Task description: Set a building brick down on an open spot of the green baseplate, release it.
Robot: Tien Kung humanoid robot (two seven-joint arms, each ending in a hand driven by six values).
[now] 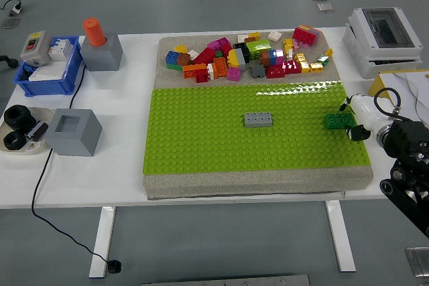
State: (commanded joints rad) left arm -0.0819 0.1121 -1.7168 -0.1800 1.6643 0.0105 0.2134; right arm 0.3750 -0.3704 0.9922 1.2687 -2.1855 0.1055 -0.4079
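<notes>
The green baseplate (201, 132) lies on a grey pad across the middle of the table. A grey brick (258, 119) stands on it near the centre. A dark green brick (337, 120) stands on it near its right edge. My right hand (352, 118), white with black fingertips, reaches in from the right edge and is right beside the dark green brick's right end. Its fingers (360, 132) are spread and hold nothing; I cannot tell whether they touch the brick. A pile of loose coloured bricks (248, 55) lies on the pad behind the baseplate.
A grey electrical box (385, 38) stands at the back right. On the left are a blue bin (47, 65), a grey block with an orange cylinder (100, 45), a hollow grey cube (72, 130) and a plate with black parts (20, 132). A black cable (47, 185) hangs off the front edge.
</notes>
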